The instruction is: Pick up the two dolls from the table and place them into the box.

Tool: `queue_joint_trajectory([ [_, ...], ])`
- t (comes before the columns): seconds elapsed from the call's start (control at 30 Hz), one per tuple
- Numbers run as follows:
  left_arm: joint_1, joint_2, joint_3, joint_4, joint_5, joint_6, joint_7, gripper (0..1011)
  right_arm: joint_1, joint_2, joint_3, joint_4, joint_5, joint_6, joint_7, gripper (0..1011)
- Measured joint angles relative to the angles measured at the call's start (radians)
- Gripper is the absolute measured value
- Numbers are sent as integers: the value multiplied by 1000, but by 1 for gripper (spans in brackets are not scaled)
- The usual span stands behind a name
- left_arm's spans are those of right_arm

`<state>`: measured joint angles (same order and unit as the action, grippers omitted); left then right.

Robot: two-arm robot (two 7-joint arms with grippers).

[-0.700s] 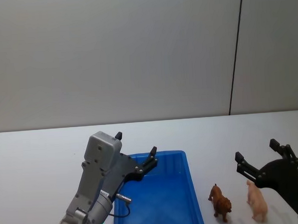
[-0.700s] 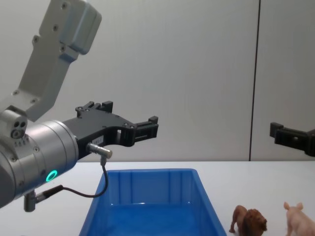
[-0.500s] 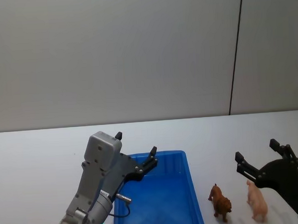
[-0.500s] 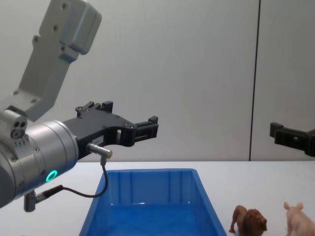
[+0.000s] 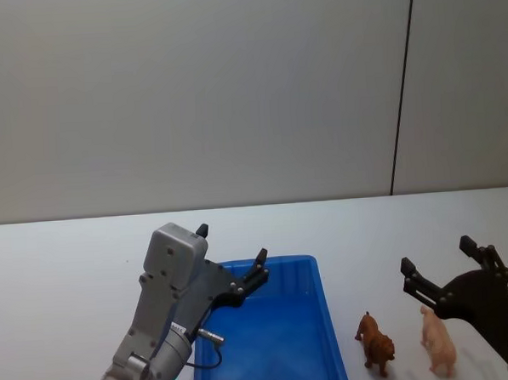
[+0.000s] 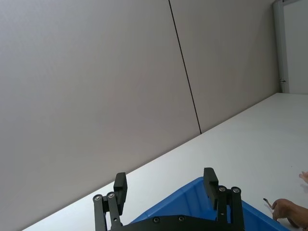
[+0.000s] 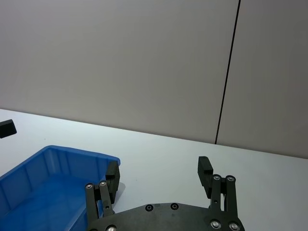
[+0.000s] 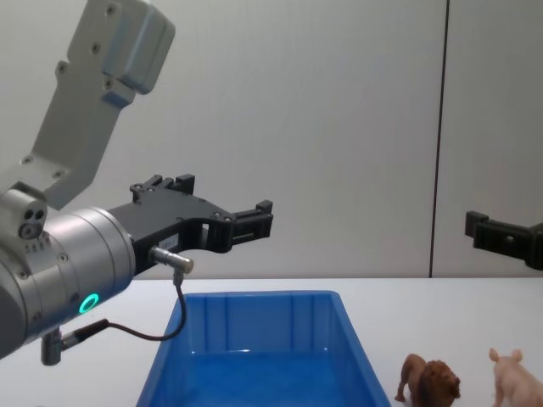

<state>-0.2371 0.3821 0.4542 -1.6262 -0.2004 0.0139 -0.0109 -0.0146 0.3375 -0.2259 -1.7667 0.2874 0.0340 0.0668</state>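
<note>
The brown lion doll and the pale pink pig doll stand side by side on the white table, just right of the blue box. In the chest view the lion and the pig stand at the lower right, beside the box. My left gripper hovers open and empty over the box's far left corner. Open and empty too, my right gripper hangs above and just behind the pig. The box holds nothing.
A plain grey wall with a dark vertical seam rises behind the table. White tabletop stretches left of the box and behind it. My left arm's grey housing rises at the left of the chest view.
</note>
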Motion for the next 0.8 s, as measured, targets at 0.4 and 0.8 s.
queue_joint_trajectory([
  [0.4,0,0,0,0,0,0,0,1001,-5,24,21,2,32,3,29,1001],
  [0.8,0,0,0,0,0,0,0,1001,-37,70,50,-1,75,54,61,1001],
])
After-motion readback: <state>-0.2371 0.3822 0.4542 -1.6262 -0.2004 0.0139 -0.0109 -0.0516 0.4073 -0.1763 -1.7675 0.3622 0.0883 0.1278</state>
